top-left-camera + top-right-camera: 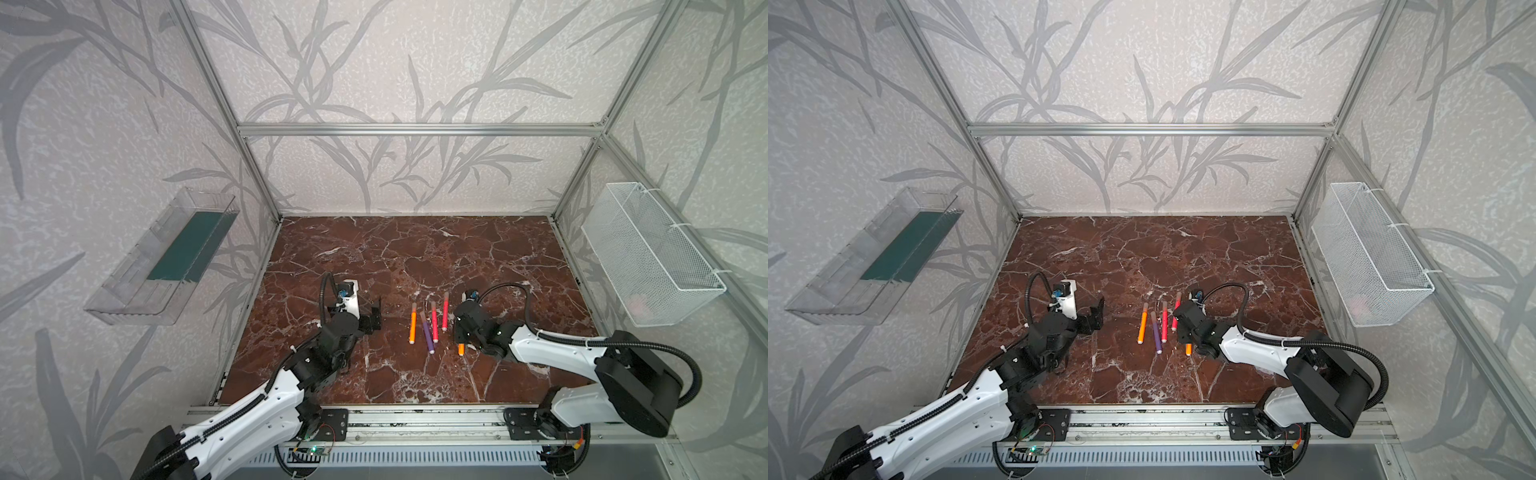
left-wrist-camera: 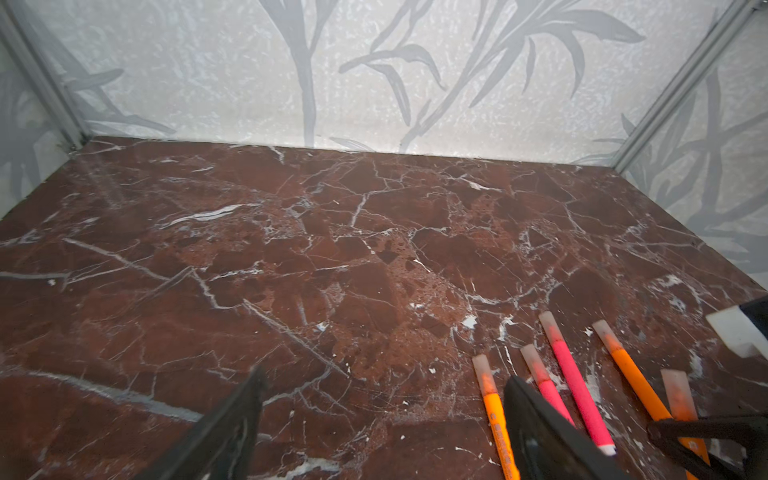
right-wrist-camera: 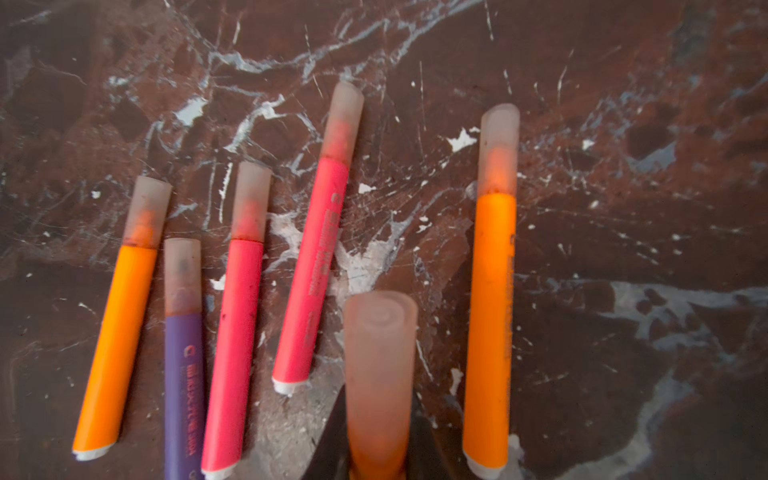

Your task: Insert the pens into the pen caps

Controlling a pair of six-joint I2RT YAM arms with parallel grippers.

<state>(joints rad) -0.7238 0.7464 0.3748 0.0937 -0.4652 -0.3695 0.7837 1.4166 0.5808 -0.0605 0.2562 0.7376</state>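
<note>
My left pincer (image 2: 386,378) stands spread wide and empty. Its flat, matte black fingers (image 2: 536,419) hang over the table (image 2: 332,249), a glossy red-brown marble slab veined with white. In both top views it sits at 9 o'clock of the pen row.

My right pincer (image 3: 379,451), at 3 o'clock of the row, is pressed together on a third orange pen (image 3: 376,467). Its frosted cap (image 3: 380,365) points to 12 o'clock. I cannot tell whether this pen touches the marble.

Five more lie flat in a loose row. They are an orange pen (image 3: 112,345), a purple pen (image 3: 184,386), a pink-red pen (image 3: 232,349), a second pink-red pen (image 3: 311,266) set further toward 12 o'clock, and a second orange pen (image 3: 490,324). Each is a slim, smooth round barrel with pale print along it. Each has a small white end at 6 o'clock and a translucent peach tube with a rounded top seated at 12 o'clock.
</note>
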